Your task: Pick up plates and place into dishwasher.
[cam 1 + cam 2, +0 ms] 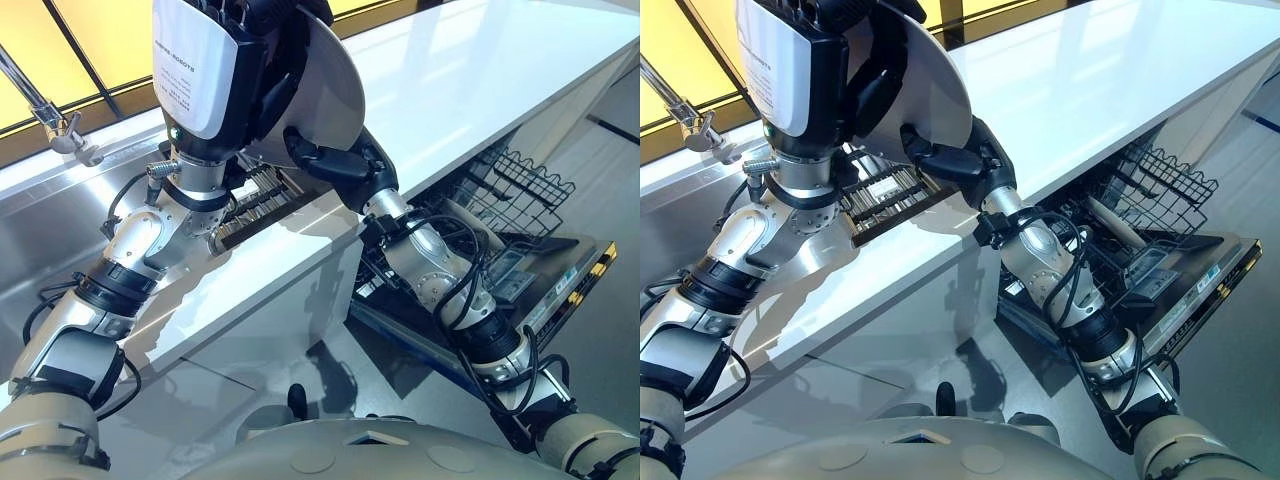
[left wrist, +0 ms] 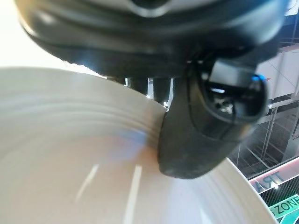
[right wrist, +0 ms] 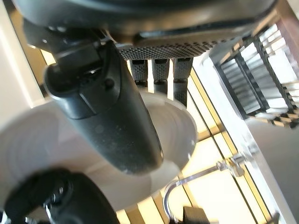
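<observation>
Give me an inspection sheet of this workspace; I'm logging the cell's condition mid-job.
Surface: glossy white countertop, bare where visible; stainless steel sink basin at its left end.
Job's things: round white ceramic plate held up on edge above the counter, gripped by the left hand; open dishwasher below the counter on the right, black wire rack pulled out.
Clutter: dark slatted drying rack in the sink beneath the plate.
Hands: left hand thumb pressed on the plate's face; right hand thumb and fingers closing on the rim.
Cables: nothing to report.
Surroundings: chrome tap by the sink, grey floor.
</observation>
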You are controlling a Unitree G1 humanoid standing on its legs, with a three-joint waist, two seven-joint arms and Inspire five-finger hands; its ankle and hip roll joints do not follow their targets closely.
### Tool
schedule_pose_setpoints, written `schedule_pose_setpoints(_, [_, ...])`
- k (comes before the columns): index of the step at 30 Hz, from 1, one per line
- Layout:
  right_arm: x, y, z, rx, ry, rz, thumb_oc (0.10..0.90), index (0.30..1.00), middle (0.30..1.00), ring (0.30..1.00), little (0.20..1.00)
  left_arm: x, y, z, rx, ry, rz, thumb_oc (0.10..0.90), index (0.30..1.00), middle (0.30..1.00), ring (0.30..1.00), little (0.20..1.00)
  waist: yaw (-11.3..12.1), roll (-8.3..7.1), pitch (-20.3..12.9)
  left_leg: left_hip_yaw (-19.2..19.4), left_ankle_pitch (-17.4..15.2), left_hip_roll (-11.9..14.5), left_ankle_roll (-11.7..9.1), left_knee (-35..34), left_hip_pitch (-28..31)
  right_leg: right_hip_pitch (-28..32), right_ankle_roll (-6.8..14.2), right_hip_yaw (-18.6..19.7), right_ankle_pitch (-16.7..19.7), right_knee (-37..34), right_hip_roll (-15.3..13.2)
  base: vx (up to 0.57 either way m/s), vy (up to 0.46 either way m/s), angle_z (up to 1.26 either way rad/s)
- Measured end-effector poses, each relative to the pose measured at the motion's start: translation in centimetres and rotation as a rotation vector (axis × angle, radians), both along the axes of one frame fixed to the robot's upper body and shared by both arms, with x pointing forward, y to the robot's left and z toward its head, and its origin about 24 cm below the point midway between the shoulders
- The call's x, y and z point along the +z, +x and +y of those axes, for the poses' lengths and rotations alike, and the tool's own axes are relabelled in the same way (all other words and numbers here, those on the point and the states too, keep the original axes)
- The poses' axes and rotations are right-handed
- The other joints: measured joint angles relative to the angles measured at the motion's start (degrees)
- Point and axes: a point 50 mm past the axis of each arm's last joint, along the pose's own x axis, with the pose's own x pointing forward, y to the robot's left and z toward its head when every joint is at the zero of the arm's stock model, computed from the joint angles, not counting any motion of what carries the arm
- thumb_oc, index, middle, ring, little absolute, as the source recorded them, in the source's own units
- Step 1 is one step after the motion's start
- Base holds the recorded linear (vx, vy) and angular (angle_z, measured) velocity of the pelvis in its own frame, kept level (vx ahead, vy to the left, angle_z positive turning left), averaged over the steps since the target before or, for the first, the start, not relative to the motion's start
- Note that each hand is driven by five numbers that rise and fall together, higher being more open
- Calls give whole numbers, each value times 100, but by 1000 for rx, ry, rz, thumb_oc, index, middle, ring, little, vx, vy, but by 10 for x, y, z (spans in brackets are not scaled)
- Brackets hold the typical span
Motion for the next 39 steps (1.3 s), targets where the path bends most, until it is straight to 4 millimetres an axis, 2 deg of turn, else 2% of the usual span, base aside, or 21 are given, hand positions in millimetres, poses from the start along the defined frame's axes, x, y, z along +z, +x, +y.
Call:
schedule_pose_setpoints(1, [0, -1, 1, -1, -21, -15, 100, 300, 300, 300, 200, 0, 1, 1, 11, 1, 8, 547, 684, 684, 684, 647, -4, 0, 0, -25, -10, -1, -16, -1, -9, 3, -5, -4, -3, 0, 5, 22, 6, 12])
schedule_pose_setpoints(2, [0, -1, 2, -7, -33, -25, 100, 300, 300, 300, 200, 0, 1, 3, 21, -4, 16, 800, 900, 900, 900, 900, -13, 0, 0, -45, -10, 0, -19, -1, -24, 0, -6, -9, -4, 0, 10, 14, 5, 13])
schedule_pose_setpoints(5, [0, 0, -1, -43, -49, -45, 100, 300, 300, 300, 200, -2, 1, 4, 13, -33, 68, 800, 900, 900, 900, 900, 8, 0, 0, -114, 25, -6, -17, 0, -83, -15, -20, -13, -13, 0, 22, -14, 13, 16])
schedule_pose_setpoints(7, [0, 2, -6, -97, -74, -52, 100, 300, 300, 300, 200, -2, -1, 6, -34, -66, 187, 800, 900, 900, 900, 900, 36, 0, 0, -137, 29, -9, -20, 0, -84, -7, -29, -15, -18, 0, 25, 16, 14, 10])
schedule_pose_setpoints(10, [-1, 9, -25, -203, -59, -49, 100, 300, 300, 300, 200, -12, -5, 15, -113, -158, 390, 800, 900, 900, 900, 900, 49, 0, 0, -159, 31, -12, -21, -1, -88, -1, -35, -25, -23, 0, 26, 9, 7, 3])
schedule_pose_setpoints(14, [-5, 12, -73, -446, 29, -26, 100, 300, 300, 300, 200, -30, -4, 36, -119, -288, 609, 800, 900, 900, 900, 900, 104, 2, 1, -194, 34, -12, -26, -1, -104, -5, -49, -61, -32, 0, 30, 18, -4, 4])
schedule_pose_setpoints(19, [-9, 11, -144, -804, 103, -19, 100, 300, 300, 300, 200, -54, -5, 82, 13, -454, 762, 800, 900, 900, 900, 900, 152, 5, 3, -239, 40, -14, -33, -1, -142, -20, -71, -121, -47, -3, 37, 35, -7, 5])
schedule_pose_setpoints(23, [-18, 5, -176, -960, 110, 1, 100, 300, 300, 300, 200, -66, -8, 103, 61, -525, 822, 800, 900, 900, 900, 900, 178, 8, 5, -242, 40, -8, -34, -11, -141, -14, -83, -131, -58, -5, 44, -2, -1, 1])
schedule_pose_setpoints(25, [-23, 2, -189, -1066, 26, -6, 100, 300, 300, 300, 200, -72, -9, 114, 83, -570, 850, 800, 900, 900, 900, 900, 177, 13, 8, -241, 38, -6, -39, -2, -140, -19, -85, -126, -59, -3, 47, 0, 0, 0])
schedule_pose_setpoints(29, [-31, -7, -218, -1276, -260, -39, 100, 300, 300, 300, 200, -80, -13, 124, 103, -619, 877, 800, 900, 900, 900, 900, 182, 22, 15, -241, 23, -9, -55, -24, -145, -21, -85, -125, -60, -8, 42, 21, 0, 0])
schedule_pose_setpoints(32, [-39, -22, -243, -1404, -514, -44, 100, 300, 300, 300, 200, -84, -18, 131, 117, -659, 887, 800, 900, 900, 900, 900, 176, 25, 19, -240, 17, -4, -60, -26, -139, -16, -85, -122, -62, -10, 46, 14, -2, 0])
schedule_pose_setpoints(35, [-58, -38, -269, -1500, -752, 34, 100, 300, 300, 300, 200, -87, -22, 135, 126, -669, 899, 800, 900, 900, 900, 900, 173, 24, 24, -243, 29, -3, -45, -26, -132, -6, -86, -122, -63, -6, 49, 26, -15, 0])
schedule_pose_setpoints(39, [-98, -63, -289, -1487, -1006, 228, 100, 300, 300, 300, 200, -93, -25, 137, 128, -664, 933, 800, 900, 900, 900, 900, 162, 26, 35, -247, 30, 0, -44, -26, -130, -4, -86, -122, -63, -5, 53, 0, -8, 0])
